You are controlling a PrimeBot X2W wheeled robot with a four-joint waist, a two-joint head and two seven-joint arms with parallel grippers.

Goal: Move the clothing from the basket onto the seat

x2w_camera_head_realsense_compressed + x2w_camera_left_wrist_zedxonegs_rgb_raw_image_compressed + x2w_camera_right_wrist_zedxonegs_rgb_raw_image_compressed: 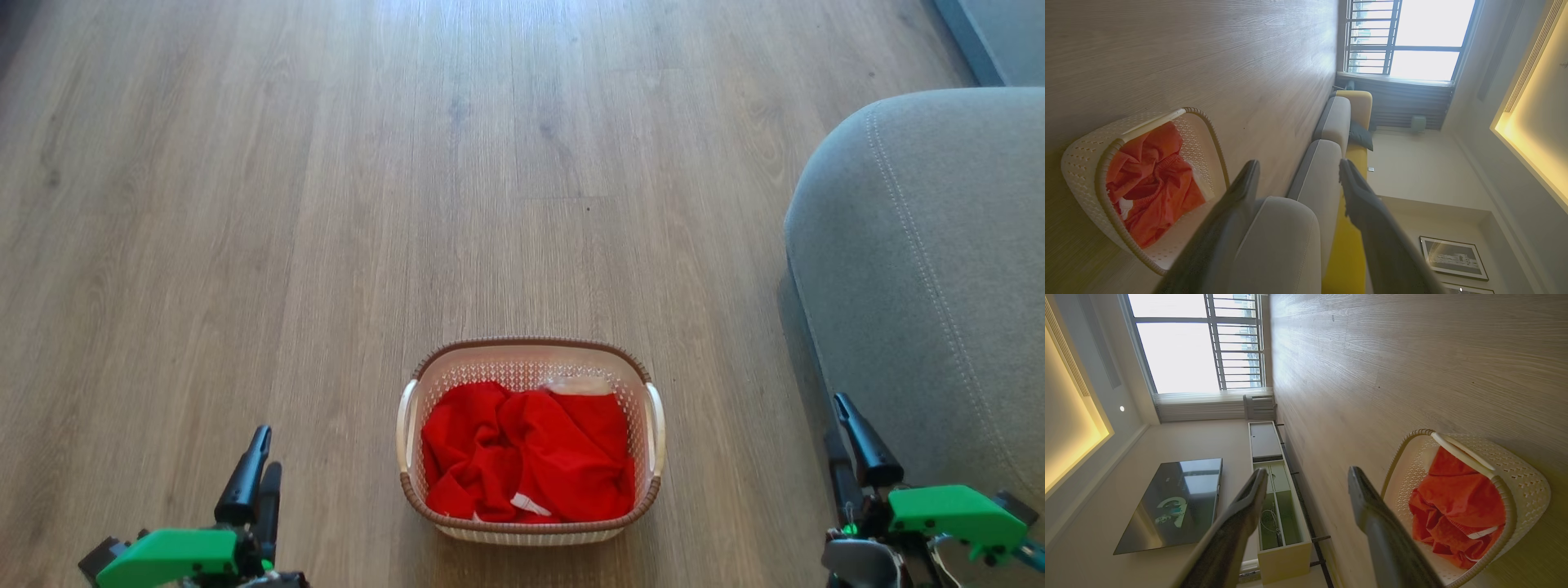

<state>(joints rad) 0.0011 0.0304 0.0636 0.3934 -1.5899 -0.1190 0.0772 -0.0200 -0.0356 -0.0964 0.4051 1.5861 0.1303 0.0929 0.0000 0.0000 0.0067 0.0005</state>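
Note:
The cream perforated basket (pixel 529 347) with a brown rim stands on the wooden floor directly in front of me. Crumpled red clothing (pixel 531 457) with a small white label (pixel 531 504) fills it, and a pale patch (pixel 580 385) shows at its far wall. The grey seat (pixel 939 269) rises at the right. My left gripper (pixel 263 457) hovers open and empty to the basket's left, my right gripper (pixel 839 425) open and empty beside the seat's front. The left wrist view shows the open left gripper (pixel 1298 167), basket (pixel 1081 163), clothing (pixel 1151 183) and seat (pixel 1278 241). The right wrist view shows the open right gripper (pixel 1307 473), basket (pixel 1523 482) and clothing (pixel 1457 502).
Bare wooden floor (pixel 408 163) stretches ahead and to the left of the basket. A low TV cabinet (pixel 1278 506) and a dark screen (pixel 1171 502) line the wall opposite the seat. More grey cushions with yellow backs (pixel 1355 106) run toward a bright window (pixel 1412 36).

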